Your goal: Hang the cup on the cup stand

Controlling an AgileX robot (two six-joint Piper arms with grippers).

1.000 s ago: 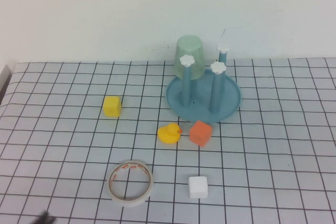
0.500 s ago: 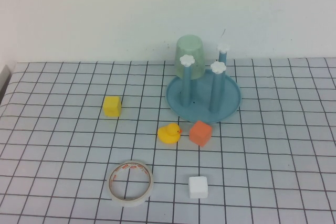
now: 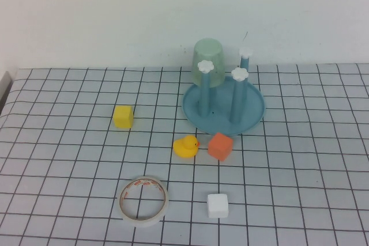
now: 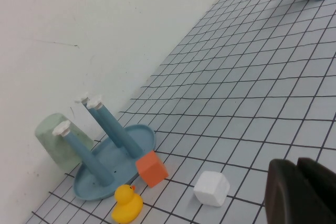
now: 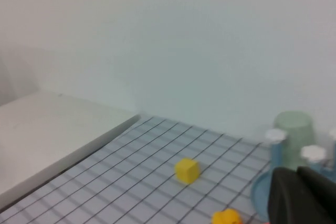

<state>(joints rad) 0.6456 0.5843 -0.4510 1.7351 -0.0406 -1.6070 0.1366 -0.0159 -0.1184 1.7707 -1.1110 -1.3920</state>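
The cup (image 3: 208, 61) sits upside down over the rear-left peg of the cup stand (image 3: 223, 108), its closed bottom uppermost, raised off the blue base. In the left wrist view the cup (image 4: 59, 140) shows behind a peg, next to the white wall. The stand stands at the far side of the bench (image 3: 69, 159), near the wall, its round blue dish bearing upright pegs with white flower caps; three caps are visible in the high view, the fourth peg being covered by the cup.

Other items on the gridded bench: a yellow cube (image 3: 123, 116) to the left of the stand and well apart from it; a yellow rubber duck (image 3: 185, 146) and an orange cube (image 3: 219, 146) side by side just in front of the stand's near rim; a tape roll (image 3: 143, 200) lying flat nearer the robot; a white cube (image 3: 217, 205) to the right of the roll.

Neither arm appears in the high view. The left gripper (image 4: 302, 192) shows only as a dark mass at the edge of its wrist view, pulled back from the stand and raised above the bench; its fingers are fully shut on nothing. The right gripper (image 5: 304, 198) likewise shows as a dark, blurred mass in its wrist view, clear of the stand; its fingers are fully shut on nothing too
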